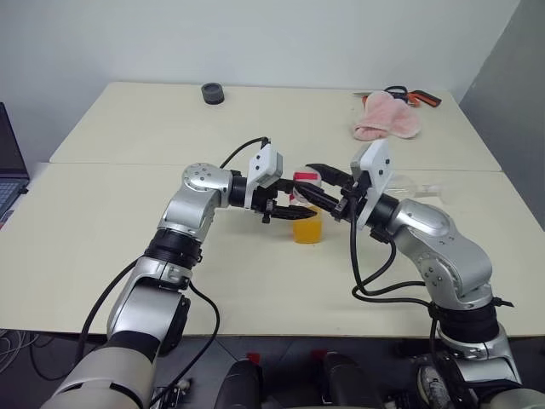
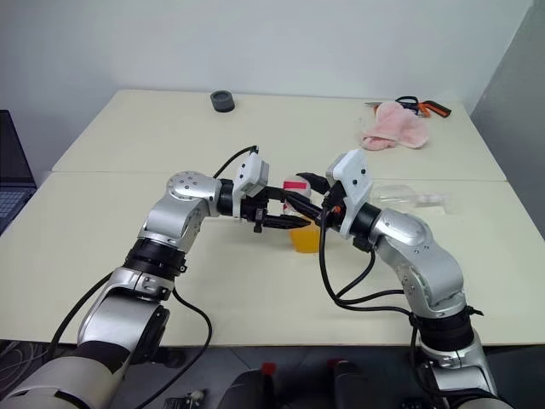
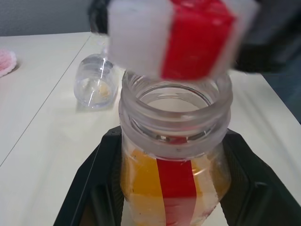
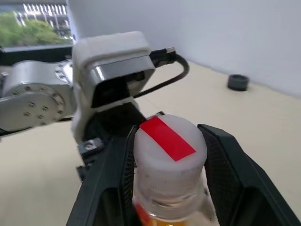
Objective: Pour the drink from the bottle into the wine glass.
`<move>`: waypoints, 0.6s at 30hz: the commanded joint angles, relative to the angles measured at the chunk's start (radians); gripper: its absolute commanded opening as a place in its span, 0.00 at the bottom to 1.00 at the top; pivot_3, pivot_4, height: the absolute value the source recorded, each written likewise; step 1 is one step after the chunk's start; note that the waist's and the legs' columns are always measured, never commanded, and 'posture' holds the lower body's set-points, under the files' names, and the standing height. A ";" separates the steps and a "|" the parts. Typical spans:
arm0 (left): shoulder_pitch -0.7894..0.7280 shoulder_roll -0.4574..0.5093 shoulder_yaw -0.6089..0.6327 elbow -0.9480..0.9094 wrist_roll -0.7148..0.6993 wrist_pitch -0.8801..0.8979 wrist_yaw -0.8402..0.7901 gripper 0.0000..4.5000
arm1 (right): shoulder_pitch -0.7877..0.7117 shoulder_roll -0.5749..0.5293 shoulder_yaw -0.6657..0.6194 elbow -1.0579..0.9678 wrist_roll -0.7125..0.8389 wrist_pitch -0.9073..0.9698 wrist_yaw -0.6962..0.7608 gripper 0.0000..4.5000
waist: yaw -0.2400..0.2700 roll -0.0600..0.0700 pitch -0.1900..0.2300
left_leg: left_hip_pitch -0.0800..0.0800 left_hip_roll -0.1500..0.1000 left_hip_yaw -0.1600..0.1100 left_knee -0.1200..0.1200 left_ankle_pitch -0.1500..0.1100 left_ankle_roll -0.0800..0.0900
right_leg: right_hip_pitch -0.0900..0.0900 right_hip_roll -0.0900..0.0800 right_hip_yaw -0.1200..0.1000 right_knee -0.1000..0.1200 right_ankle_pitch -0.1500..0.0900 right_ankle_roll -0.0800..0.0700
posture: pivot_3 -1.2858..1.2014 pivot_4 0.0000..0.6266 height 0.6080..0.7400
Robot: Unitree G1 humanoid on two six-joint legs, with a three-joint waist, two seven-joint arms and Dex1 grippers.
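A small clear bottle (image 1: 307, 223) with orange drink (image 3: 141, 179) in its lower half stands upright over the table's middle. My left gripper (image 3: 171, 188) is shut on its body just below the neck. My right gripper (image 4: 169, 148) is shut on the white cap (image 4: 168, 155) with the red strip. In the left wrist view the cap (image 3: 178, 37) hangs just above the bottle's open mouth (image 3: 175, 106). The clear wine glass (image 2: 409, 198) lies on its side on the table to the right, behind my right arm.
A pink cloth (image 1: 387, 119) and orange-handled scissors (image 1: 415, 96) lie at the back right. A small black round thing (image 1: 212, 92) sits at the back left. A laptop (image 1: 8, 170) shows at the left edge. A seam (image 1: 119, 164) joins two tables.
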 commanded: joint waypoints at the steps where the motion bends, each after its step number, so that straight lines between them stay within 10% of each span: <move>1: 0.004 0.009 0.010 -0.036 0.000 0.006 0.008 0.48 | 0.020 -0.007 -0.015 -0.062 -0.021 -0.058 -0.012 0.39 | 0.000 0.000 0.000 | 0.000 0.000 0.000 0.000 0.000 0.000 | 0.000 0.000 0.000 0.000 0.000 0.000 | 0.52 0.24 1.00; 10: 0.015 0.017 0.018 -0.048 -0.004 0.012 0.013 0.48 | 0.271 -0.190 -0.222 -0.179 0.101 0.081 0.035 0.39 | 0.003 0.000 0.000 | 0.000 0.000 0.000 0.000 0.000 0.000 | 0.000 0.000 0.000 0.000 0.000 0.000 | 0.52 0.24 1.00; 18: 0.016 0.015 0.014 -0.050 -0.007 0.016 0.020 0.48 | 0.557 -0.208 -0.243 0.100 -0.139 -0.168 -0.056 0.39 | -0.003 0.000 0.000 | 0.003 0.000 0.003 -0.001 0.000 0.000 | 0.002 0.000 0.002 0.000 0.000 0.000 | 0.52 0.24 1.00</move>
